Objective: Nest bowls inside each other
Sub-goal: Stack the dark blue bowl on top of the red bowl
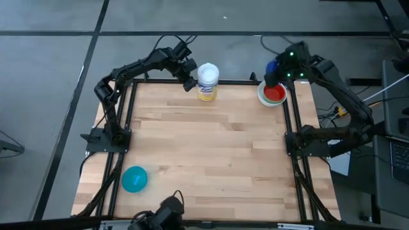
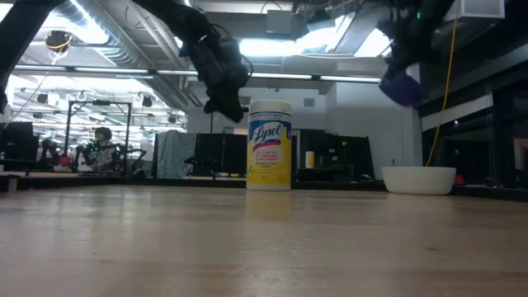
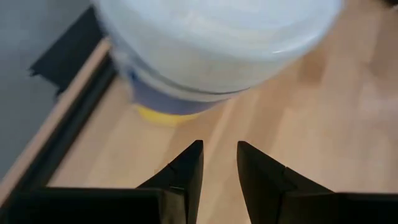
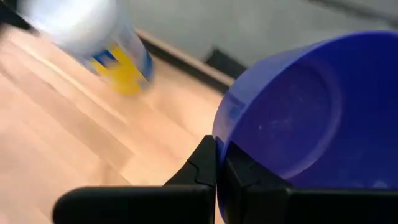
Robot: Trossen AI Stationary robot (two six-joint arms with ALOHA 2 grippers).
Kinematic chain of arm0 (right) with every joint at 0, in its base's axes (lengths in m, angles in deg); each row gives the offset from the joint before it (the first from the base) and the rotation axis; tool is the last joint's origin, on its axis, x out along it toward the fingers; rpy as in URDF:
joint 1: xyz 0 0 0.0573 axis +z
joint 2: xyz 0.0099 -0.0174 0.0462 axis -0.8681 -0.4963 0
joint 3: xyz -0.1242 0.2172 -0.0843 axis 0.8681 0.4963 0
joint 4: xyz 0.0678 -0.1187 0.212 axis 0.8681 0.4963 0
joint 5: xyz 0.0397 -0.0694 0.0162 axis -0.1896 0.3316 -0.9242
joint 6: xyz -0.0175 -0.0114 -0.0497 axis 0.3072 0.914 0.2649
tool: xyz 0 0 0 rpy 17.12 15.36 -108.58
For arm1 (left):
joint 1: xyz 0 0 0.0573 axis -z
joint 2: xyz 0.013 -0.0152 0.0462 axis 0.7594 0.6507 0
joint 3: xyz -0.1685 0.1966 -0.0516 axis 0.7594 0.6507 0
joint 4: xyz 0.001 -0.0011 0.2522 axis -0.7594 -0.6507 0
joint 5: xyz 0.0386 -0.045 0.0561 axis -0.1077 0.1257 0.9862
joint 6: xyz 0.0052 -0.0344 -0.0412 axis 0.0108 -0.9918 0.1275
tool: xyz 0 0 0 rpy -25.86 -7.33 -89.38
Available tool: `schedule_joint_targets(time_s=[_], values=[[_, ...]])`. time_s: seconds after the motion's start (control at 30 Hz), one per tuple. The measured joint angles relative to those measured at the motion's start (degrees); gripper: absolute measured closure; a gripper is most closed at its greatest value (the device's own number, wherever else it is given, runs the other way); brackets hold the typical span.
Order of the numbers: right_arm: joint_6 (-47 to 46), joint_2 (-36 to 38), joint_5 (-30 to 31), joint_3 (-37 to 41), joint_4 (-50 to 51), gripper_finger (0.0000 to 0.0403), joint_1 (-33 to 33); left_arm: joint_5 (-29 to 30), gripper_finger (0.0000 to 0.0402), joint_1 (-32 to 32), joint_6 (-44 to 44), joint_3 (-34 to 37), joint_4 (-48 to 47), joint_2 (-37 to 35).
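- Fingers of the right gripper are pinched tight on the rim of the blue bowl — the wrist view shows the rim clamped between the two dark tips, the bowl tilted on its side.
- Right gripper hangs high at the far right corner of the table, the blue bowl dangling in the air over the stack below; in the low view the bowl is well clear of the white bowl.
- Stack at that corner: a red bowl sits inside the white one; from above, a thin green ring shows between the red and the white rim. A green bowl seems to sit between them.
- Left gripper hovers just beside the Lysol tub at the far edge, near the middle.
- Left fingers stand a little apart, a narrow gap between them, nothing in it — the tub's white lid looms close ahead of the tips.
- Teal bowl sits alone, upside down by the look of it, near the front left corner, well apart from both arms and from the stack.
- Low view: the tub stands upright mid-table, yellow label facing the camera, left gripper dark above and beside it.
- Far behind the table, a person sits at a desk.
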Motion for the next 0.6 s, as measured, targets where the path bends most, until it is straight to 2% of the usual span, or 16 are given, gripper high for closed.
schedule_joint_targets(time_s=[0.23,0.33,0.47,0.6], values=[[-6.16,0.00,2.67,16.99,-3.69,0.0401,3.42,6.97,0.0309,-0.40,0.38,0.00,-2.13,-0.33],[-8.39,0.00,3.02,23.18,-7.42,0.0401,5.14,7.52,0.0309,-1.35,1.06,0.00,-3.84,-0.35],[-11.33,0.00,3.44,27.55,-12.12,0.0401,6.92,7.51,0.0309,-2.75,1.64,0.00,-4.63,-0.40],[-11.63,0.00,7.17,28.51,-12.42,0.0401,7.23,7.49,0.0309,-4.66,2.38,0.00,-4.87,-1.42]])
